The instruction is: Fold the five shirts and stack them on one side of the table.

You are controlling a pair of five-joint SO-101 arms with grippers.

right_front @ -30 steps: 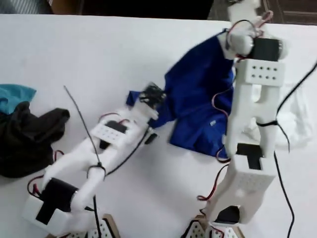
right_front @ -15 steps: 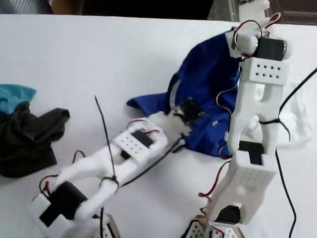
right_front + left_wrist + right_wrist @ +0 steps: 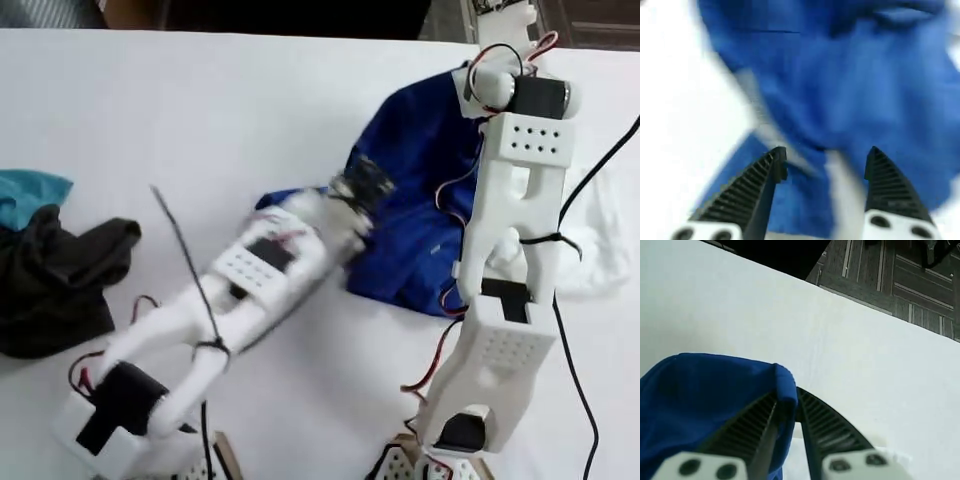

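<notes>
We see a blue shirt lying bunched up on the white table, in the middle and toward the right. It is not folded. It has lumps and wrinkles, and one bit of it sticks out to the left like a sleeve.

The right claw is pinched tight on an edge of the blue shirt. A fold of blue cloth sits squeezed between its two dark fingers. This is at the far side of the shirt, close to the far edge of the table. Past that edge we see a dark wooden floor.

The left claw is over the left part of the blue shirt. Its two fingers are wide apart, and we see blue cloth under them. We cannot tell if the tips touch the cloth.

At the left edge of the table there is a black shirt in a heap. A teal shirt peeks out just behind it, touching it. They are well apart from the blue shirt. A white cloth lies on the right side of the table, partly behind the right arm.
</notes>
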